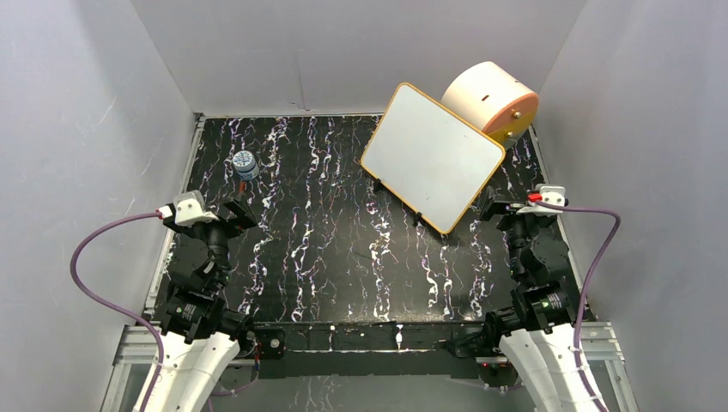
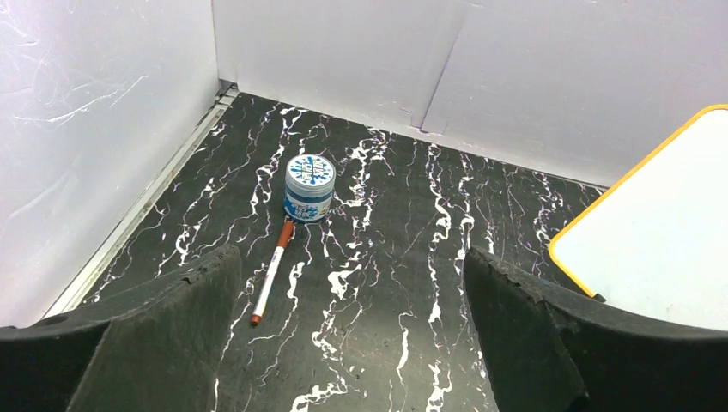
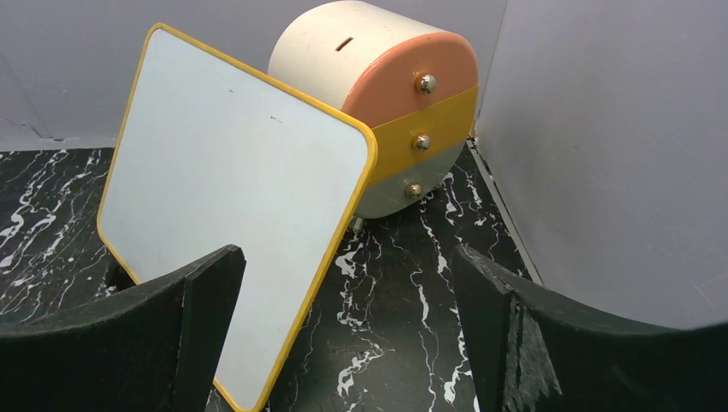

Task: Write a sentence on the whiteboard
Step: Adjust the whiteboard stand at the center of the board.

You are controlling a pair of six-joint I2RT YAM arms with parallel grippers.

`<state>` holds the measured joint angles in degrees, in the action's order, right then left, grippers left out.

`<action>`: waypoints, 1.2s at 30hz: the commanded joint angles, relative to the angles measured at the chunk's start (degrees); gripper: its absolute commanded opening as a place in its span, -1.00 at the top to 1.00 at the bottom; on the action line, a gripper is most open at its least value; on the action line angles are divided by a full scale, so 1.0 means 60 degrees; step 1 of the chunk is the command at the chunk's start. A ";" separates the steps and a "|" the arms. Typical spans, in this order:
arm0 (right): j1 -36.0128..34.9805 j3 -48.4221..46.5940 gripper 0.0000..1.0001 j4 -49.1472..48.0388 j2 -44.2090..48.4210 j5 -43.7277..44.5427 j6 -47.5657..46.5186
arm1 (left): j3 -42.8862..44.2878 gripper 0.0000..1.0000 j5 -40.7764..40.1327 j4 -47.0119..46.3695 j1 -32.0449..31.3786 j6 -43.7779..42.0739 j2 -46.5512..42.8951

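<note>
Both arms are held high at the near edge of the table (image 1: 343, 257). My left gripper (image 2: 352, 257) is spread to its full width and holds nothing; between its two black fingers I see a jar and a marker on the black marbled tabletop. My right gripper (image 3: 348, 253) is equally wide apart and also empty. The whiteboard (image 1: 432, 157) stands in the upper right of the top view. It is propped on small black feet and turned so one corner points toward the back wall. Its yellow-framed face is plain white, with a couple of tiny dark specks showing in the right wrist view. Its upper right edge overlaps the round peach-and-orange drum (image 1: 489, 99) behind it; I cannot tell whether they touch. In the right wrist view the board fills the left half of the frame, just beyond my left finger. A small blue-and-white jar (image 2: 308, 187) stands in the upper left of the top view, near the left wall. A marker (image 2: 270, 273) with a reddish cap lies flat with one end right at the jar's base. Both are well apart from the board.
</note>
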<state>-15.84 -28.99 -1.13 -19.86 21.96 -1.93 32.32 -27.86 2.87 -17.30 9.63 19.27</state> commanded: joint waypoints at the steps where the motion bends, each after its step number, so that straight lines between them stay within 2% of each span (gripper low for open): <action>1: -0.0044 -0.0052 -0.97 -0.0666 -0.0055 -0.0111 0.0080 | -0.0021 -0.96 0.0139 -0.0272 0.0077 -0.0006 -0.0303; 7: -0.0042 -0.0041 -0.97 -0.0790 -0.0104 -0.1637 0.0014 | -0.0135 -0.96 0.0344 -0.0224 0.0074 -0.0081 -0.0486; 12: -0.0041 -0.0228 -0.97 -0.0525 -0.0716 -0.1527 0.1137 | -0.0179 -0.97 0.0698 -0.0224 0.0071 -0.0042 -0.0564; 16: -0.0042 -0.0594 -0.97 0.0067 -0.1159 -0.1979 0.1491 | -0.0191 -0.96 0.0889 -0.0201 0.0080 0.0029 -0.0708; 23: -0.0046 -0.0869 -0.94 0.0733 -0.2556 -0.2751 0.1952 | -0.0290 -0.97 0.0975 -0.0435 0.0081 0.0390 -0.0549; 26: -0.0057 -0.1178 -0.87 0.1035 -0.3594 -0.2815 0.2260 | -0.0428 -0.97 0.1658 -0.0642 0.0058 0.0165 -0.0521; 30: -0.0500 -0.1598 -0.82 0.1179 -0.4772 -0.1984 0.2774 | -0.0624 -0.97 0.2516 -0.0791 0.0057 -0.0215 -0.0674; 36: -0.3079 -0.2197 -0.82 0.1594 -0.6201 0.1846 0.3680 | -0.0647 -0.97 0.2293 -0.0765 0.0057 -0.0197 -0.0603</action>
<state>-25.85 -37.17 8.14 -53.69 16.84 15.09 28.16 -14.81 0.43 -17.21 9.30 15.59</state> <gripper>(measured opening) 0.913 0.982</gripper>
